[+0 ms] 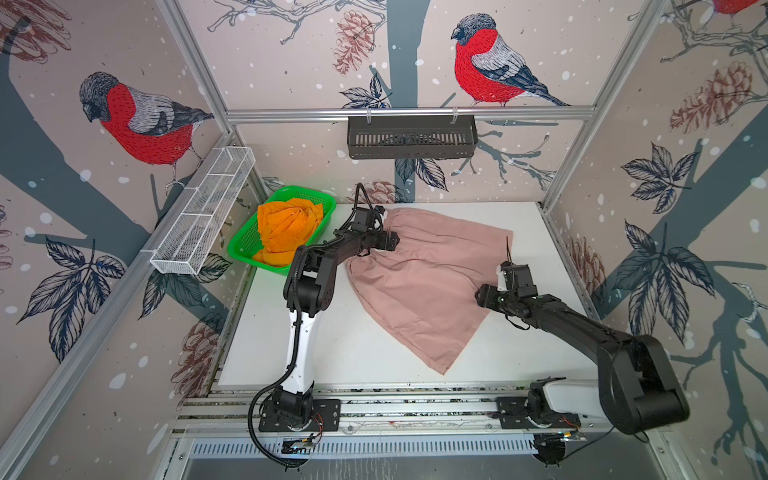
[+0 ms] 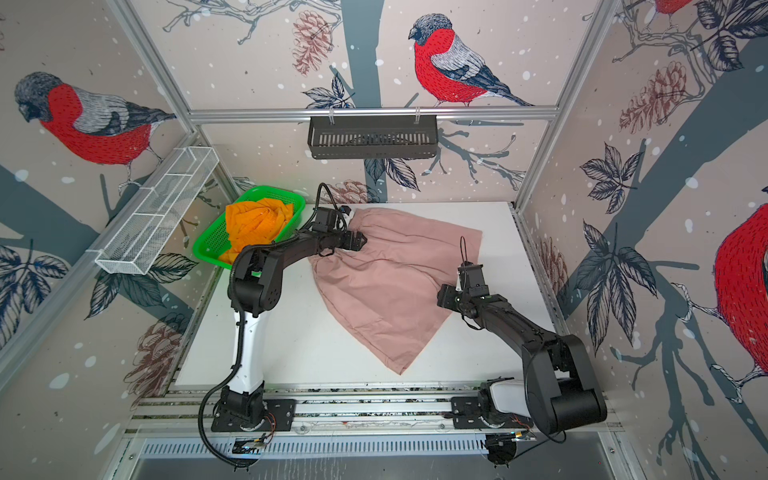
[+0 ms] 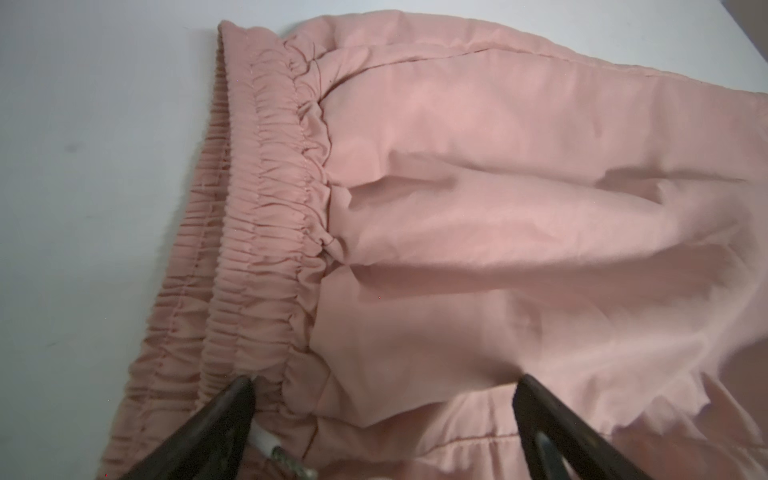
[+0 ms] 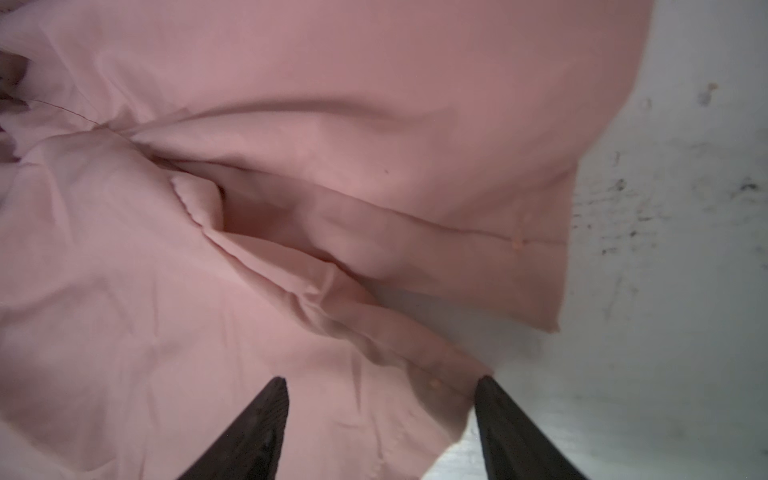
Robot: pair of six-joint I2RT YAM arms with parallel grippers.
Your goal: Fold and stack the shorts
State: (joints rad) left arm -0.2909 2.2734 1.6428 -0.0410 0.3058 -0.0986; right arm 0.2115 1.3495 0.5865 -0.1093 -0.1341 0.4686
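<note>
The pink shorts (image 1: 419,282) are spread flat, with a few creases, across the middle of the white table (image 1: 332,345) in both top views. The orange shorts (image 1: 286,228) are heaped in the green basket (image 1: 249,239) at the upper left. Neither pair is folded yet, and the first fold of the pink pair is judged to be the step in hand.

The left gripper (image 3: 386,380) is held over the gathered waistband (image 3: 266,232), at the upper left edge of the garment in a top view, with its jaws spread wide and nothing between them. The right gripper (image 4: 381,380) is poised at the leg hem (image 4: 436,361), at the right edge of the garment, with its jaws also apart and nothing pinched.

For a clean fold, both fabric layers should be taken in each pinch. The waistband is thick and elastic, so a deep bite is advised. The white drawstring end (image 3: 266,446) beside the left jaw is best kept out of the grip. The hem is thin and lies flat, so one jaw should be pressed just outside the edge and the cloth gathered inward. The two corners should be lifted together and carried low, so that the cloth is not dragged or bunched.
</note>
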